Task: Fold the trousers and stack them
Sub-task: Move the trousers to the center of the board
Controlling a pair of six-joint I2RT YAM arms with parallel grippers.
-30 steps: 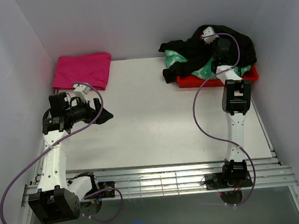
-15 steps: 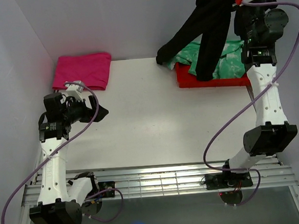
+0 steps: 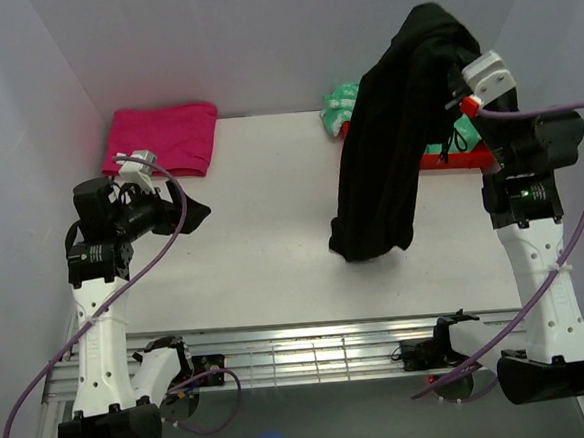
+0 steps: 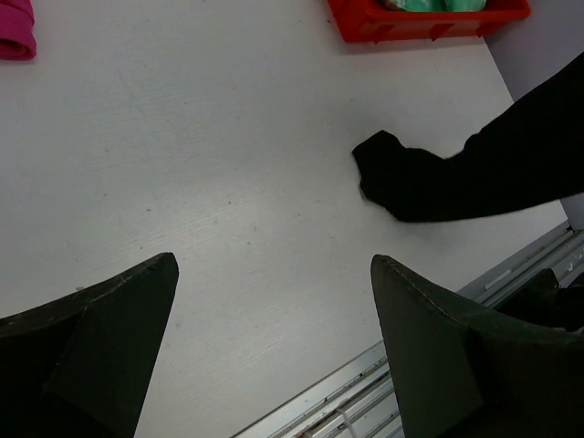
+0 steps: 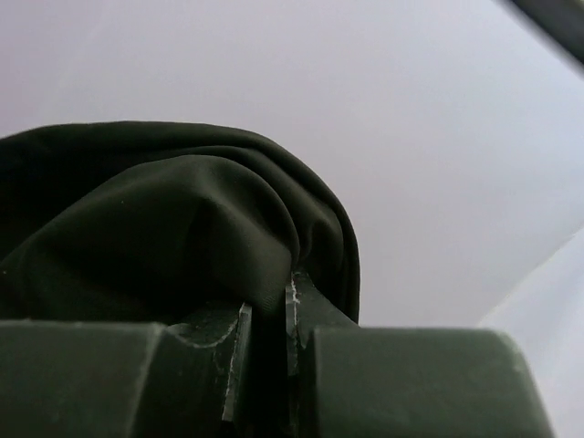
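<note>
One pair of black trousers [image 3: 396, 131] hung in the upper right of the overhead view, raised high at the top and falling in a long dark drape toward the middle right of the frame. The highest bunch of fabric was held up in the air in front of the back wall. The lowest end, a gathered lump of cloth, came down to the white desk [image 3: 254, 252]; whether it rested on the surface or hung just above it I could not tell. In my left wrist view the same trousers [image 4: 474, 173] reached in from the right edge, ending in a rounded dark tip over the pale desk.

My right end effector [image 3: 457, 72] had hold of them near the top, its tips buried in the cloth in the overhead view. In my right wrist view, my right end effector [image 5: 265, 338] was closed almost completely, with a fold of the trousers [image 5: 164, 228] pinched in the thin gap between the fingers and bulging above them.

Just behind the drape, a red tray [image 3: 448, 158] sat at the upper right corner of the desk, partly hidden by the fabric. A green-and-white garment [image 3: 339, 105] showed beside the trousers' left edge, above the tray.

My left end effector [image 3: 186, 214] hovered over the left side of the frame, well apart from the trousers, spread wide and holding nothing. A folded pink cloth [image 3: 161, 138] lay in the upper left, near it.
</note>
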